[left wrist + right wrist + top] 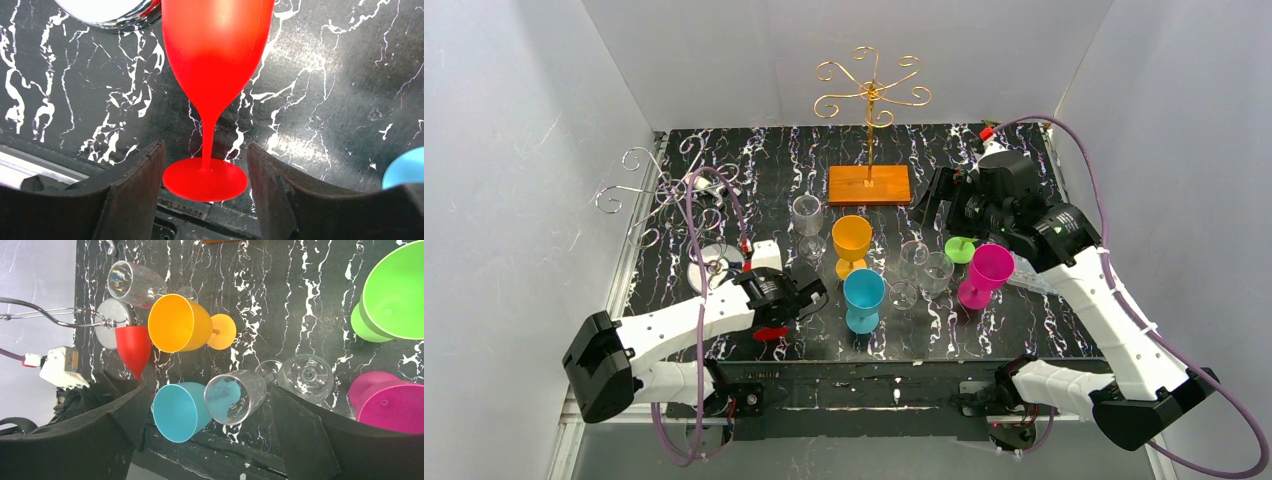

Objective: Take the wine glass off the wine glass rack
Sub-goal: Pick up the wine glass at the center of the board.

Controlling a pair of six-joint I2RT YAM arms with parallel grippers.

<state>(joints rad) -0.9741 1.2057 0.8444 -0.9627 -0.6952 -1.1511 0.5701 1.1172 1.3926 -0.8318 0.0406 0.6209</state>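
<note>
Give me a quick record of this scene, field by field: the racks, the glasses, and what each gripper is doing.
racks: gold wire rack on a wooden base, back centre; silver wire rack, left; no glass seen hanging on either
red plastic wine glass: lying on its side on the black marbled table, beside the silver rack
left gripper: jaws flank the red glass's foot; contact unclear
right gripper: wide open, holding nothing
other glasses standing: orange glass, blue glass, pink glass, green glass, three clear glasses

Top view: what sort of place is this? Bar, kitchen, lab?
Probably a lab robot cell, not a bar: plain white walls box in a small table, a left arm and right arm are bolted at its near edge, and glasses stand staged beside a gold rack.
</note>
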